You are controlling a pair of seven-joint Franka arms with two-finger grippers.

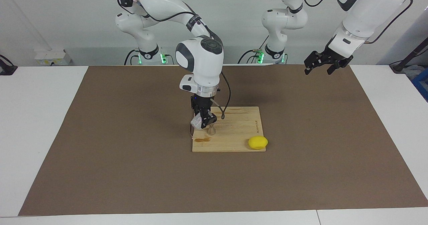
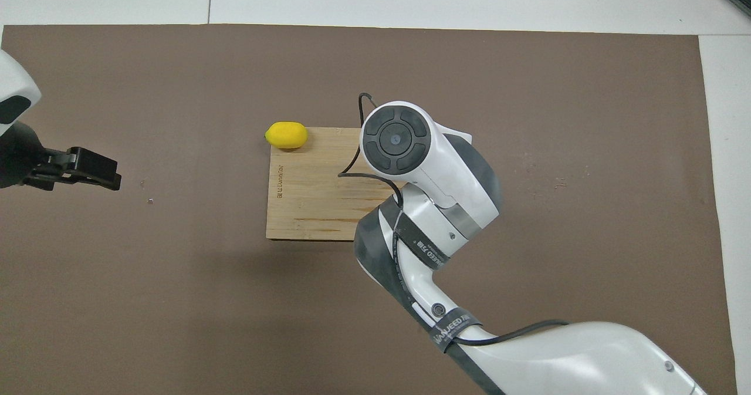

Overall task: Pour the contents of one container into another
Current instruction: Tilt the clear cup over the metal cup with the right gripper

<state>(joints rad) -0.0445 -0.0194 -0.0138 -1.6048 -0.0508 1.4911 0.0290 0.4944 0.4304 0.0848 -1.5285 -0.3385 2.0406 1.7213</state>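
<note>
2 arms share this table, but only 1 is working. The right gripper (image 1: 203, 119) hangs over the pale bamboo cutting board (image 1: 240, 134), its fingers closed around the small clear textured cup (image 1: 197, 122), which it holds tipped over on its side rather than upright — a pouring tilt, as I read it, with the mouth turned down toward the board. Just beside and below the cup stands the small shiny steel hourglass jigger (image 1: 211, 130), upright on the board at the end toward the right arm; it is partly hidden by the gripper, so I cannot tell whether the cup's lip touches it or sits just clear. The cup is held low and close, presumably so nothing has far to fall into so narrow a target. A small brownish stain (image 1: 200, 140) lies on the board a little farther from the robots than the jigger; it looks like spilled liquid, though I would not swear to it. From above, the right arm's wrist covers cup and jigger entirely.

Farther out, a yellow lemon (image 1: 257, 142) (image 2: 286, 135) rests on the board's corner toward the left arm's end, well apart from the pouring. The board sits on a brown mat (image 1: 117, 151).

The left gripper (image 1: 320, 64) (image 2: 94, 169) waits in the air over the mat at its own end, fingers spread and empty.
</note>
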